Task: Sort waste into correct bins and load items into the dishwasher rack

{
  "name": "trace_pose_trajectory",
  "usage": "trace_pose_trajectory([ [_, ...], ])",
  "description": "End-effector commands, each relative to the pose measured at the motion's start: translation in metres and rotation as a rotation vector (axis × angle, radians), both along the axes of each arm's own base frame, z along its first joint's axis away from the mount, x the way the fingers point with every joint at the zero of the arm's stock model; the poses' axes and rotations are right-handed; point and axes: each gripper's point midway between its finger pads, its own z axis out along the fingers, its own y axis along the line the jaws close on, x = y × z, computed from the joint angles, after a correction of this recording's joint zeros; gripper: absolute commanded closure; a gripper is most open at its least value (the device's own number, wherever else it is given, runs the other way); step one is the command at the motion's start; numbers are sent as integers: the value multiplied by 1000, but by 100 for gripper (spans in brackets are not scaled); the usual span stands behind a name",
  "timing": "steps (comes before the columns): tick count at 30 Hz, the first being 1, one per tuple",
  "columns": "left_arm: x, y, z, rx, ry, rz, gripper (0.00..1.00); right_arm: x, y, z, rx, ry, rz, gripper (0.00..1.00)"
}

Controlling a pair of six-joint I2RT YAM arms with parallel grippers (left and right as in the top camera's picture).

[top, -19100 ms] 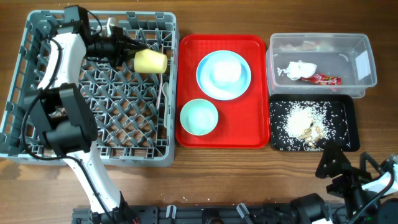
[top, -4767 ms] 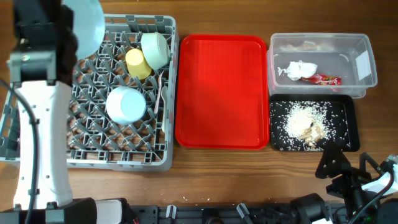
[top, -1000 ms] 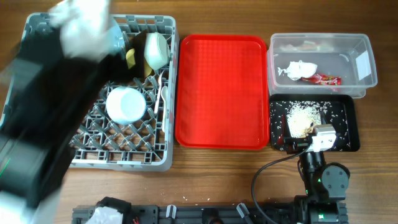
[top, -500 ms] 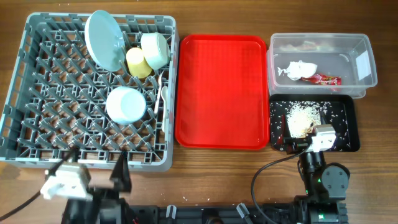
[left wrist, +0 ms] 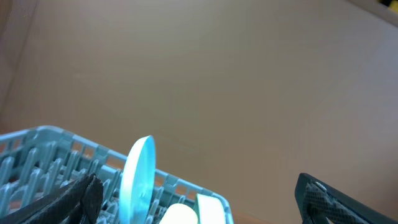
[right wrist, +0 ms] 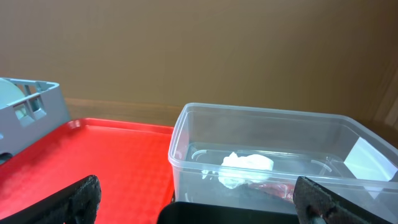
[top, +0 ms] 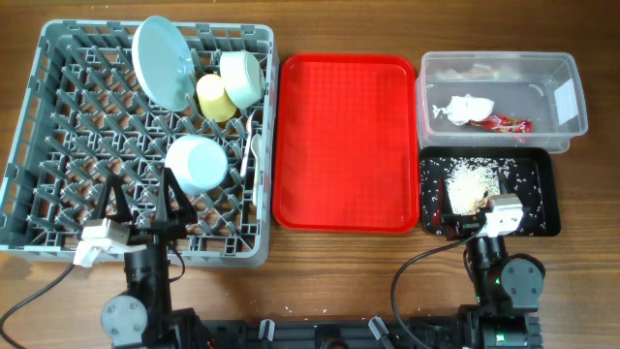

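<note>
The grey dishwasher rack (top: 29, 208) holds an upright pale-blue plate (top: 163, 60), a yellow cup (top: 213, 98), a pale bowl (top: 242, 78), a second bowl upside down (top: 197, 163) and white cutlery (top: 257, 143). My left gripper (top: 143, 197) is moving, open, over the rack's front edge, holding nothing; its wrist view shows the plate (left wrist: 138, 180) edge-on. The clear tub (top: 567, 68) contains the white napkin (top: 465, 106) and red wrapper (top: 506, 123). Rice scraps (top: 473, 184) lie in the black tray (top: 542, 170). My right gripper (right wrist: 202, 202) is open and empty, low before the tub (right wrist: 186, 134).
The flat red serving tray (top: 344, 141) lies bare between the rack and the two bins. Both arm bases sit at the table's front edge, the right one (top: 502, 276) just below the black tray. Bare wooden tabletop shows along the front.
The left arm swept off the rack, leaving the plate upright in it, and is still moving, high over the rack's front edge. The right arm has moved down and sideways.
</note>
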Motion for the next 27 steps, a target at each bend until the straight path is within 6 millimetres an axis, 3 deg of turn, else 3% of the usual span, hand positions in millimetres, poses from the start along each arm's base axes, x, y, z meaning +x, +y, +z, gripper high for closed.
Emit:
trace_pose_trajectory([
  [1,6,12,-30,-75,43,68,0,0,1,2,-14,-12,6,0],
  [3,11,12,-49,-78,91,67,0,0,1,2,-14,-12,6,0],
  [6,16,11,-93,-80,273,66,0,0,1,2,-14,-12,6,0],
  [8,16,9,-118,-3,384,67,0,0,1,2,-14,-12,6,0],
  [11,18,-21,-119,266,399,-56,0,0,1,2,-14,-12,6,0],
  [14,18,-34,-119,371,390,-99,0,0,1,2,-14,-12,6,0],
  [27,19,-24,-119,356,397,-60,0,0,1,2,-14,-12,6,0],
])
